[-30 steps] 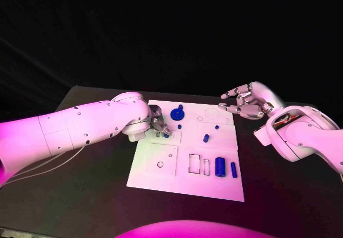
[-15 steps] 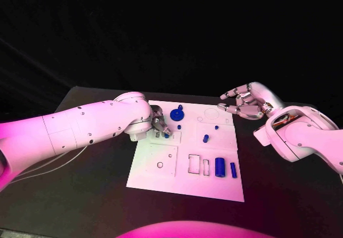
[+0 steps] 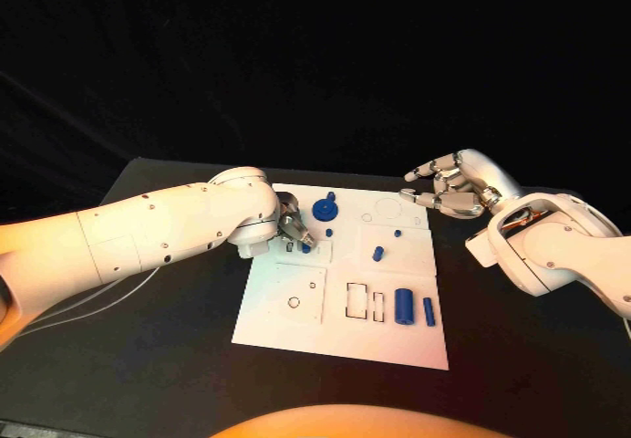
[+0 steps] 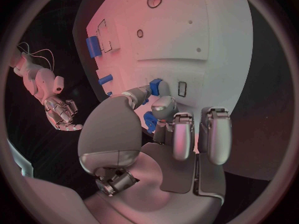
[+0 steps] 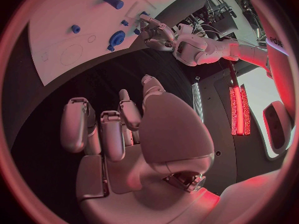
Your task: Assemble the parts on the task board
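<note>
Little has moved over the last second: the left hand [image 3: 291, 230] still pinches a blue part [image 4: 155, 87] at the board's [image 3: 395, 338] left edge, insertion seemingly unfinished, while the right hand [image 3: 447, 187] hovers empty, fingers apart.

Dim room, warm tinted light, fisheye-bent wrist views

The white task board [image 3: 283, 321] lies flat in the middle of the black bench, marked with outlined rectangles and circles. A blue round part [image 3: 325, 213] sits near its far edge, a small blue peg [image 3: 378, 254] stands at mid-board, and a blue cylinder [image 3: 404, 307] with a slimmer blue bar [image 3: 429, 311] lie side by side near its right near corner. Another small blue part [image 4: 155, 87] is pinched at the board's left side.
</note>
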You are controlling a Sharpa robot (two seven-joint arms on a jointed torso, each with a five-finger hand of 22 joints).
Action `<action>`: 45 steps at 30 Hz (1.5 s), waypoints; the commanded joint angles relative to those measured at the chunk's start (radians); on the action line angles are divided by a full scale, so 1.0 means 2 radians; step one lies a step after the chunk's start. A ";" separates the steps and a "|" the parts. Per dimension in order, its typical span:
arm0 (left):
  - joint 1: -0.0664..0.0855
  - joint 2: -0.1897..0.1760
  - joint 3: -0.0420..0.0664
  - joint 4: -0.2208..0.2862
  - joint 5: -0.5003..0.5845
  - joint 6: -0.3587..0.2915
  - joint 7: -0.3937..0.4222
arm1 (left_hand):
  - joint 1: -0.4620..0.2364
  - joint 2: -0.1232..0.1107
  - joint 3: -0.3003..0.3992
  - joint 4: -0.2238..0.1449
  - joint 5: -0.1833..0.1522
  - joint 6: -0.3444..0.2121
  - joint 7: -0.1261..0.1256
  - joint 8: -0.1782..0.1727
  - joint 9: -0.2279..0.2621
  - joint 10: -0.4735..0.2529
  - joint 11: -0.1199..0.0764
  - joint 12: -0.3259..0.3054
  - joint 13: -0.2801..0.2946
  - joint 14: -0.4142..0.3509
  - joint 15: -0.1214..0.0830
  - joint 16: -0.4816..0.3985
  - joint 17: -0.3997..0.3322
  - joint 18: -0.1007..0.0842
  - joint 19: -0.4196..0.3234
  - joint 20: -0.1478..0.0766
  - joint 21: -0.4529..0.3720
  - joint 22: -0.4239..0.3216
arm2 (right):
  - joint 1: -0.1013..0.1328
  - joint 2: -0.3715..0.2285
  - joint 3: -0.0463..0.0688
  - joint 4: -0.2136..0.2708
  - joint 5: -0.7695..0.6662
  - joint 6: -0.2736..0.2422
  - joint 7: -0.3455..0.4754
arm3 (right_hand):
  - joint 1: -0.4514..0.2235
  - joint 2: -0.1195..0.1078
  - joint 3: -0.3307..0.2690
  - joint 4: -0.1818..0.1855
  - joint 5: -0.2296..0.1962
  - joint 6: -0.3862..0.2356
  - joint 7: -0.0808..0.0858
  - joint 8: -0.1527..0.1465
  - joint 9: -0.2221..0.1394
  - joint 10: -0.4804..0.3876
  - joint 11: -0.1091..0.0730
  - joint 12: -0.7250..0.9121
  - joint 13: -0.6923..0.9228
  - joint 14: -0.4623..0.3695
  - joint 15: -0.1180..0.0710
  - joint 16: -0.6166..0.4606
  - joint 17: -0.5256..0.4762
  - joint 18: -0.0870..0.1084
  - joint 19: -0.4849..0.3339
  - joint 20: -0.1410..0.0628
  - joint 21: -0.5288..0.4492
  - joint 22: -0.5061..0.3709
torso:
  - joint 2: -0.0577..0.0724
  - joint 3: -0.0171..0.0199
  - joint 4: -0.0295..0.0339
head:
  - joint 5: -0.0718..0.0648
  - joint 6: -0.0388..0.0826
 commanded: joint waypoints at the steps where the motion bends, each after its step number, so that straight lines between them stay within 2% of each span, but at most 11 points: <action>1: -0.002 0.002 -0.001 0.003 0.007 0.015 -0.011 | -0.010 -0.001 -0.009 0.002 0.001 0.009 -0.007 -0.004 0.001 0.001 -0.004 0.001 0.002 0.053 -0.004 0.001 0.132 -0.008 0.044 -0.003 0.002 0.118 | 0.000 0.000 0.000 0.000 -0.002 0.001 0.004 | -0.004 0.003 -0.003 0.001 0.003 0.000 0.000 0.003 -0.001 -0.003 0.001 -0.003 0.000 0.031 -0.003 -0.002 0.051 0.010 -0.002 0.000 -0.001 0.023 | 0.000 -0.0001 0.0002 | 0.000 0.000; 8: -0.002 0.000 -0.001 0.004 0.006 0.012 -0.011 | -0.031 0.002 -0.052 0.025 0.000 0.015 -0.006 -0.008 0.002 0.002 -0.004 0.005 0.005 0.053 -0.004 0.001 0.132 -0.008 0.044 -0.003 0.003 0.119 | 0.000 0.000 0.000 0.000 -0.002 0.001 0.004 | -0.004 0.003 -0.003 0.001 0.003 0.000 0.000 0.003 -0.001 -0.003 0.001 -0.003 -0.001 0.031 -0.003 -0.002 0.050 0.010 -0.003 0.000 -0.002 0.022 | 0.000 0.0000 -0.0002 | 0.000 0.000; 15: -0.002 -0.003 -0.001 0.006 0.004 0.005 -0.011 | -0.038 0.007 -0.105 0.045 0.000 0.019 -0.006 -0.014 0.004 0.001 -0.003 0.008 0.007 0.053 -0.003 0.001 0.132 -0.008 0.045 -0.003 0.003 0.119 | 0.000 0.000 0.000 0.000 -0.002 0.000 0.005 | -0.004 0.003 -0.003 0.001 0.003 0.000 0.000 0.002 -0.001 -0.003 0.001 -0.003 -0.001 0.031 -0.003 -0.003 0.048 0.010 -0.004 0.000 -0.003 0.021 | 0.000 0.0000 -0.0002 | 0.000 0.000; 22: -0.002 -0.007 0.000 0.009 0.001 0.000 -0.011 | -0.036 0.014 -0.138 0.058 0.001 0.021 -0.006 -0.017 0.005 0.001 -0.003 0.009 0.009 0.053 -0.004 0.001 0.132 -0.009 0.045 -0.003 0.003 0.120 | -0.001 0.000 0.000 -0.001 -0.001 0.000 0.005 | -0.005 0.003 -0.003 0.001 0.003 0.000 0.000 0.002 -0.001 -0.004 0.001 -0.004 -0.001 0.031 -0.003 -0.004 0.047 0.011 -0.004 0.000 -0.004 0.021 | 0.000 0.0000 -0.0001 | -0.001 0.001; 28: -0.002 -0.010 0.004 0.013 0.000 -0.004 -0.010 | -0.034 0.015 -0.144 0.060 0.001 0.021 -0.006 -0.018 0.005 0.001 -0.003 0.010 0.009 0.053 -0.004 0.001 0.132 -0.009 0.045 -0.003 0.003 0.120 | -0.001 0.000 0.000 -0.001 -0.001 0.000 0.005 | -0.005 0.003 -0.003 0.001 0.003 0.000 0.000 0.002 -0.001 -0.004 0.001 -0.004 -0.001 0.031 -0.003 -0.004 0.047 0.011 -0.004 0.000 -0.004 0.021 | 0.000 0.0001 0.0000 | -0.001 0.002; 34: 0.000 -0.014 0.011 0.021 -0.001 -0.008 -0.011 | -0.029 0.016 -0.156 0.063 0.001 0.020 -0.006 -0.020 0.006 0.000 -0.003 0.009 0.008 0.053 -0.004 0.001 0.132 -0.008 0.044 -0.004 0.003 0.119 | -0.001 0.000 0.000 -0.002 0.001 -0.001 0.006 | -0.006 0.003 -0.004 0.001 0.003 0.000 0.000 0.002 -0.001 -0.004 0.001 -0.004 -0.002 0.030 -0.003 -0.005 0.045 0.011 -0.005 0.000 -0.005 0.020 | -0.001 0.0000 -0.0004 | 0.000 0.006; 37: 0.002 -0.017 0.015 0.024 -0.003 -0.008 -0.011 | -0.027 0.016 -0.160 0.064 0.001 0.020 -0.005 -0.020 0.006 -0.001 -0.003 0.008 0.008 0.053 -0.004 0.001 0.132 -0.008 0.044 -0.004 0.003 0.119 | -0.002 0.000 0.000 -0.003 0.001 -0.001 0.006 | -0.006 0.003 -0.004 0.001 0.003 0.000 0.000 0.002 -0.001 -0.004 0.001 -0.004 -0.002 0.030 -0.003 -0.005 0.045 0.011 -0.005 0.000 -0.005 0.020 | 0.000 0.0002 -0.0004 | -0.001 0.006; 40: 0.009 -0.021 0.017 0.026 -0.006 -0.007 -0.012 | -0.025 0.016 -0.164 0.065 0.001 0.019 -0.005 -0.020 0.007 -0.001 -0.003 0.007 0.007 0.053 -0.003 0.001 0.132 -0.008 0.044 -0.004 0.002 0.119 | -0.002 0.000 0.000 -0.004 0.001 -0.002 0.006 | -0.006 0.003 -0.004 0.001 0.003 0.000 0.000 0.002 -0.001 -0.004 0.001 -0.004 -0.002 0.030 -0.003 -0.005 0.045 0.011 -0.005 0.000 -0.005 0.020 | -0.001 0.0003 0.0000 | -0.002 0.007; 45: 0.027 -0.029 0.020 0.024 -0.016 0.003 -0.013 | -0.020 0.017 -0.179 0.070 0.002 0.017 -0.004 -0.022 0.009 -0.005 -0.002 0.002 0.002 0.053 -0.003 0.001 0.132 -0.008 0.043 -0.003 0.001 0.117 | -0.002 0.000 0.000 -0.004 0.001 -0.002 0.005 | -0.006 0.003 -0.004 0.002 0.003 0.000 0.000 0.002 -0.001 -0.004 0.001 -0.004 -0.002 0.030 -0.003 -0.005 0.045 0.011 -0.005 0.000 -0.006 0.020 | 0.000 0.0005 0.0004 | -0.002 0.008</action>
